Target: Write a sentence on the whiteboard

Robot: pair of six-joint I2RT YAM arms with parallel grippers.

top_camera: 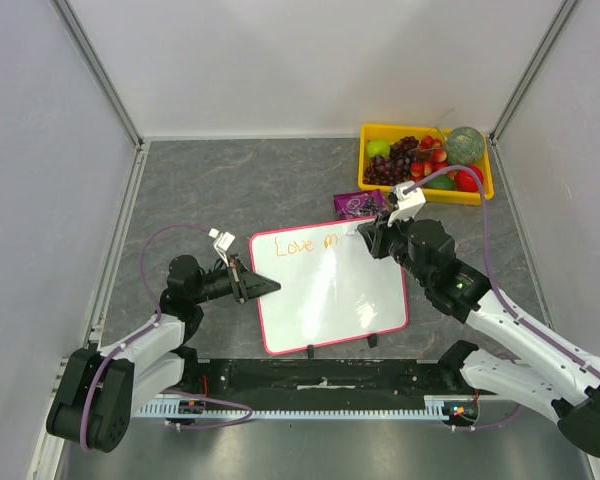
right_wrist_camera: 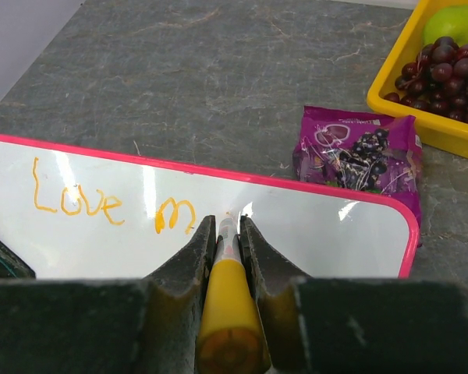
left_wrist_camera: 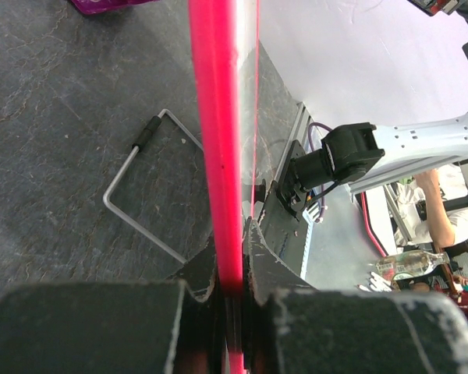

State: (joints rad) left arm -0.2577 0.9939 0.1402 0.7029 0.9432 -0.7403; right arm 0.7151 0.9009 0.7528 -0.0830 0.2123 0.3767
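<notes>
**Whiteboard pinned on grey bench, "Love m" written**

The bench (top_camera: 230,190) is dark grey with a stone pattern. Plain white walls (top_camera: 310,60) with metal struts box it in on three sides. The whiteboard (top_camera: 330,290) sits at lower centre of the top view, its pink frame slightly askew and its black feet toward the bottom edge. Orange writing (top_camera: 305,243) along its upper left reads "Love m". The left hand (top_camera: 272,287) is clamped on the board's left frame. The right hand (top_camera: 365,235) is closed on an orange marker (right_wrist_camera: 228,312), tip at the board just right of the "m". In the upper right stands a yellow tray (top_camera: 420,192) of fruit, and a purple packet (top_camera: 360,204) lies between it and the board.
</notes>
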